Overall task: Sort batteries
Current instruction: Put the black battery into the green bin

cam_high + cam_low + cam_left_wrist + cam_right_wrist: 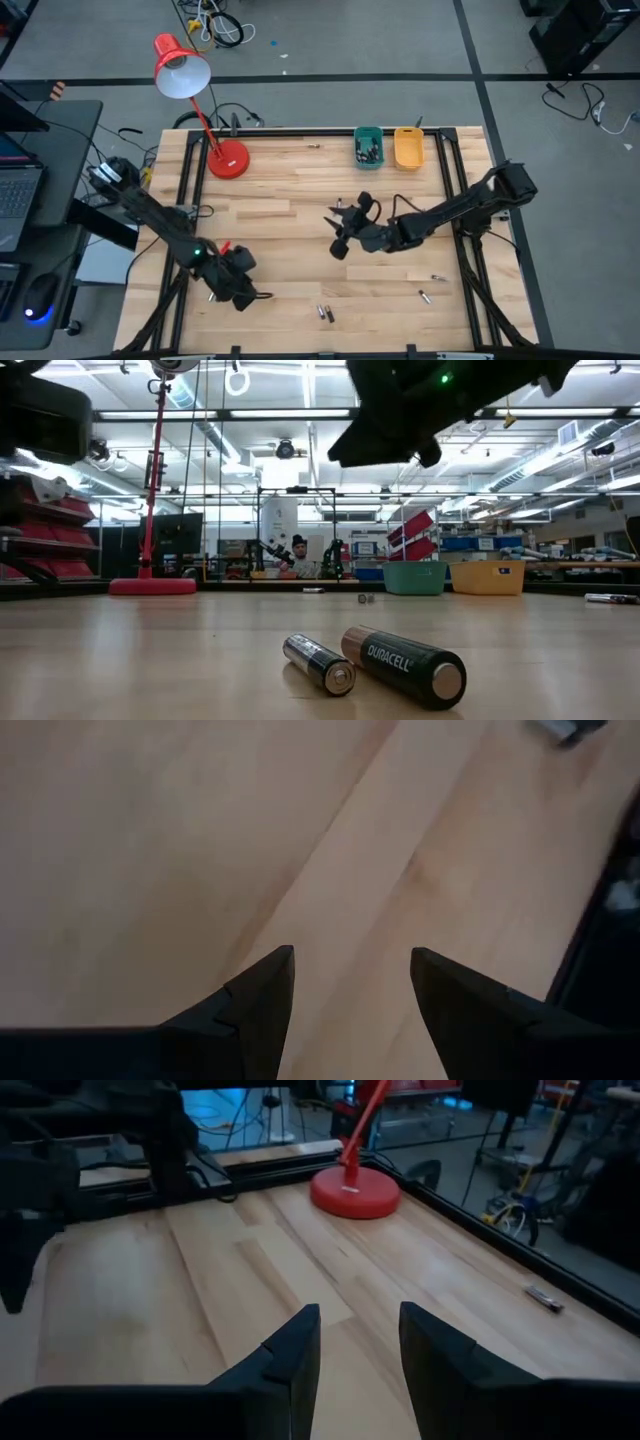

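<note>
Several batteries lie loose on their sides on the wooden table. Two (323, 313) rest side by side near the front edge and fill the foreground of the low view (405, 663). Two more (424, 296) (438, 278) lie at the front right, and one (313, 146) (545, 1298) by the far edge. My left gripper (243, 298) (352, 960) hangs open over bare wood at the front left, pointing steeply down. My right gripper (338, 232) (358, 1320) is open above the table's middle, nearly level, facing the table's left, with nothing between its fingers.
A green bin (368, 147) (415, 577) holding dark cells and a yellow bin (408, 147) (487, 577) stand at the far edge, right of centre. A red desk lamp's base (228, 160) (355, 1190) sits at the far left. Black rails frame the table.
</note>
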Controlling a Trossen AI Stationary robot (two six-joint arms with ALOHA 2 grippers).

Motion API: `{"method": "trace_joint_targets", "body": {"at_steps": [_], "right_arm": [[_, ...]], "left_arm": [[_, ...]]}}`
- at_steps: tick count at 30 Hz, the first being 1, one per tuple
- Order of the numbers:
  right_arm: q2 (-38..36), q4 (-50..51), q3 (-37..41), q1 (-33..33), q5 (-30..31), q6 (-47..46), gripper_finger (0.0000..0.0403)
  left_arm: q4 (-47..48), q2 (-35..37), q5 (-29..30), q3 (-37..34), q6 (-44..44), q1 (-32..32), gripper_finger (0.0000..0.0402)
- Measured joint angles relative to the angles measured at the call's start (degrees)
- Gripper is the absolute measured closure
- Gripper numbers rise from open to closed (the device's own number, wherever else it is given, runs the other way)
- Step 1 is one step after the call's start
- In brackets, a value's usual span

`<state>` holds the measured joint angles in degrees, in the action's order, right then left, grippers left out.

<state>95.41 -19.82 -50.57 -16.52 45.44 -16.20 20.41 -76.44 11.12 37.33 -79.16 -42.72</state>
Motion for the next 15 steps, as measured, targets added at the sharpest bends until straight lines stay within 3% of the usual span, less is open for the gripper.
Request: {"method": "trace_joint_targets", "body": {"at_steps": [7, 15], "right_arm": [[9.6, -10.5, 0.0, 0.4, 0.0, -0.3, 0.0279], [15.4, -15.8, 0.0, 2.1, -0.6, -3.4, 0.0279]], "left_arm": [[22.1, 0.0, -5.2, 5.8, -9.9, -2.1, 0.0184], [24.7, -0.8, -10.3, 3.9, -17.1, -3.6, 0.0184]]}}
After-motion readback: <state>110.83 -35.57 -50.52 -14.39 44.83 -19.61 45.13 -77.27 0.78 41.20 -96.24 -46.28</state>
